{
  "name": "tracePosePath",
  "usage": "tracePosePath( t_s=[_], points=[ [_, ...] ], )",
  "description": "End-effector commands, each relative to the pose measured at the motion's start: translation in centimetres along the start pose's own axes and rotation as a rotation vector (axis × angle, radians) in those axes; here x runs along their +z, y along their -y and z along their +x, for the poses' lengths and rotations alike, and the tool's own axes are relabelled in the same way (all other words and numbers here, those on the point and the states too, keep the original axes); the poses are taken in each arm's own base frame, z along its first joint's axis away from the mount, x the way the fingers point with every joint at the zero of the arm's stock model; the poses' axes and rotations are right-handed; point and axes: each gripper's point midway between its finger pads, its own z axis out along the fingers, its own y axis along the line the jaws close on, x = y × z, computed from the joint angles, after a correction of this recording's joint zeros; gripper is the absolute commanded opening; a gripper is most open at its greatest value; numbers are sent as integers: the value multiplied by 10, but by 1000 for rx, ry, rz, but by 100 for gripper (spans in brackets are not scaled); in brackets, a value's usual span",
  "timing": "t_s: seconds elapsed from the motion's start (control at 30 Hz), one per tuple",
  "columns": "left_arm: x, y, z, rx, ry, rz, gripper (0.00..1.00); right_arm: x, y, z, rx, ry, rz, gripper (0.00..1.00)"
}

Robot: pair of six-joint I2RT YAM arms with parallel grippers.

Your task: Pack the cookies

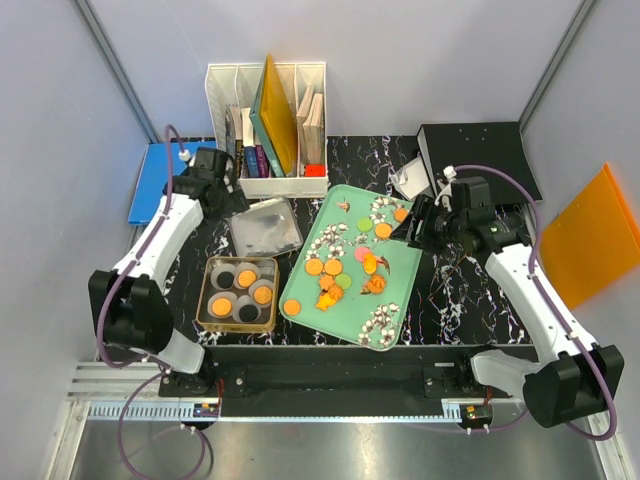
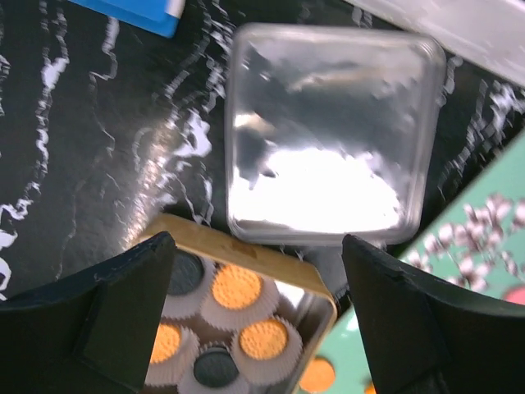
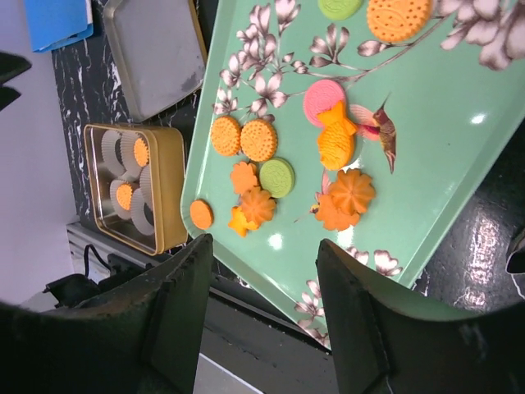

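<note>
The cookies are in two places. Some orange ones [image 1: 262, 294] and black ones [image 2: 215, 367] sit in white paper cups inside a gold tin [image 1: 208, 290]. The others [image 1: 332, 267] lie loose on a mint-green flowered tray [image 1: 400, 290]: mostly orange [image 3: 258, 139], plus two green ones [image 3: 277, 176] and a pink one [image 3: 321, 97]. My left gripper [image 1: 232, 195] is open and empty, hovering above the tin's far rim [image 2: 246, 261] and the silver lid [image 2: 328, 139]. My right gripper [image 1: 415, 228] hangs open and empty over the tray's right side; in its own view the fingertips [image 3: 201, 246] frame the tray's near edge.
The silver lid [image 1: 265, 225] lies flat behind the tin. Behind it stands a white file organizer [image 1: 268, 180] with books. A blue folder [image 1: 150, 180] lies at far left. A black box [image 1: 475, 150] and an orange sheet [image 1: 590, 235] are at the right.
</note>
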Motion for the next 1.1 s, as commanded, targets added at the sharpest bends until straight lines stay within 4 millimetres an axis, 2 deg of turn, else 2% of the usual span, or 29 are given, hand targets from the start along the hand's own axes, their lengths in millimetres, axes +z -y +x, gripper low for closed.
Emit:
tracePosePath(
  t_s=[0.0,0.07,0.1,0.17,0.2,0.3,0.4,0.63,0.87,1.07],
  points=[
    [37,-30,-39,-94,50,-22,82,0,-28,-13,-52,32,-100,61],
    [51,-28,-35,-107,-1,24,77,2,-29,-15,-49,29,-100,61],
    [66,-31,-33,-102,-20,19,75,4,-29,-15,-49,25,-99,61],
    [76,-25,-32,-93,-43,39,69,8,-28,-16,-56,17,-93,60],
    [89,-23,-28,-87,-69,41,67,10,-26,-16,-53,15,-83,60],
    [104,-13,-24,-101,-103,77,62,13,-25,-17,-51,12,-77,60],
    [112,-9,-20,-112,-98,96,62,15,-23,-16,-47,8,-66,60],
    [134,-15,2,-114,-153,69,60,24,-18,-16,-40,-10,-50,60],
    [154,-29,16,-102,-191,-11,51,25,-17,-16,-48,-13,-49,60],
    [166,-30,27,-96,-227,-24,42,26,-15,-13,-46,-21,-45,60]
  ],
)
